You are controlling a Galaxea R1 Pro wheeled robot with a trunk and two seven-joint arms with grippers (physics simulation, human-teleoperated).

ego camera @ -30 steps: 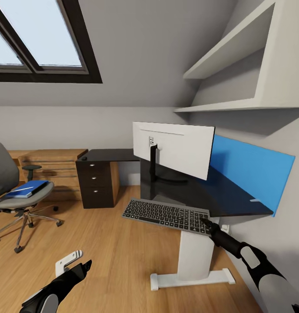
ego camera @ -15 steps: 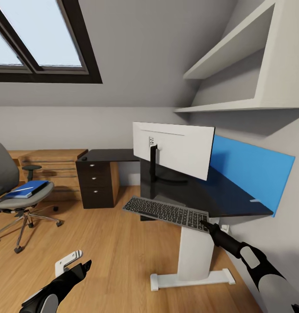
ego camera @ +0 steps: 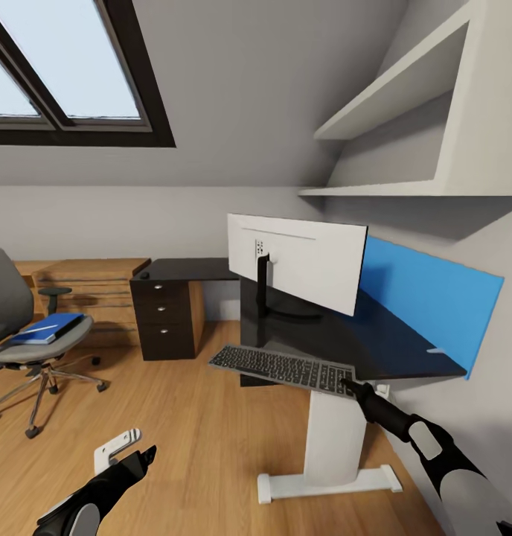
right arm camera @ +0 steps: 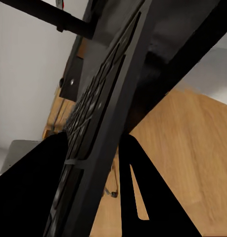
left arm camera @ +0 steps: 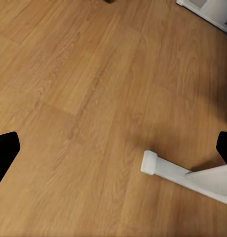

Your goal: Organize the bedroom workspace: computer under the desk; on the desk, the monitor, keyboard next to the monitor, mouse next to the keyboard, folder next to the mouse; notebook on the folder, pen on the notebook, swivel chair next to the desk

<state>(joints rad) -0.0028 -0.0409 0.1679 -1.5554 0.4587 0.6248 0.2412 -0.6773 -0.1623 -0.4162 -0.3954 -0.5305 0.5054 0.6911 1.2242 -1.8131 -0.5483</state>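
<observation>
My right gripper (ego camera: 345,385) is shut on the right end of the grey-framed keyboard (ego camera: 282,367), which hangs in the air just off the front edge of the black desk (ego camera: 390,342), about level with its top. In the right wrist view the keyboard (right arm camera: 101,123) runs away between the fingers. The monitor (ego camera: 304,260) stands on the desk, white back toward me. At far left the blue folder (ego camera: 51,326) lies on the seat of the swivel chair (ego camera: 7,298). My left gripper (ego camera: 143,458) hangs open low over the floor. Notebook, pen and computer cannot be made out.
A dark drawer unit (ego camera: 165,316) carries the desk's far wing, with a small dark object (ego camera: 145,274) on top, too small to name. A light-wood cabinet (ego camera: 92,286) stands behind the chair. The white pedestal foot (ego camera: 327,480) and a white part (left arm camera: 182,173) sit on the floor.
The right gripper has lifted the keyboard a little, so it now sits flatter and closer to desk-top height. The whole view has shifted slightly. The left arm has not moved.
</observation>
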